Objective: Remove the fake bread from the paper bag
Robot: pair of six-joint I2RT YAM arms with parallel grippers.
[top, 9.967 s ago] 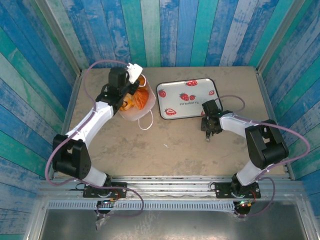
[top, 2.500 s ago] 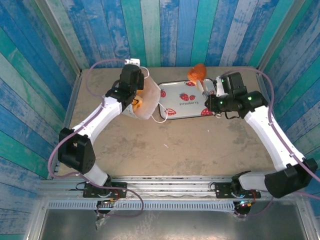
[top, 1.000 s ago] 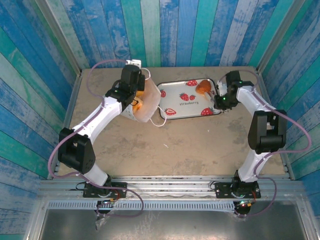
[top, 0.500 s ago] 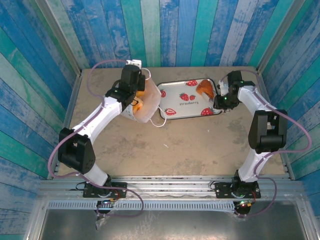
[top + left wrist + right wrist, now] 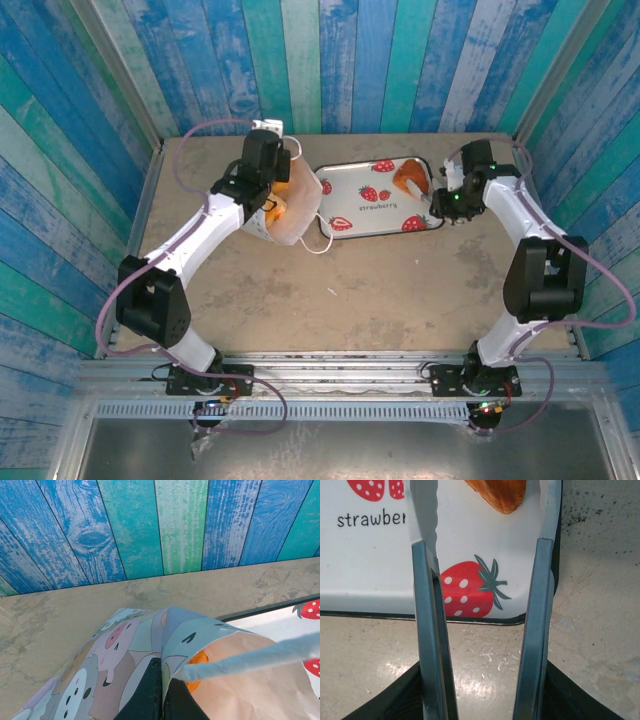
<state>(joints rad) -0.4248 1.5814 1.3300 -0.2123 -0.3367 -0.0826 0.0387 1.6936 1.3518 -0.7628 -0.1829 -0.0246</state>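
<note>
Meanwhile, with the left gripper (image 5: 161, 690) clamped on the rim of the small white paper bag (image 5: 292, 218), the empty, spread right gripper (image 5: 482, 520) could knock the glossy golden-brown plastic pastry (image 5: 497, 492) off the strawberry-print tray (image 5: 375, 587).

Top external: I look down from behind, whole table (image 5: 400, 290).
Left wrist: near paper bag (image 5: 100, 670), facing plank wall (image 5: 180, 525).
Right wrist: near strawberry tray (image 5: 375, 565), shared overhead.
</note>
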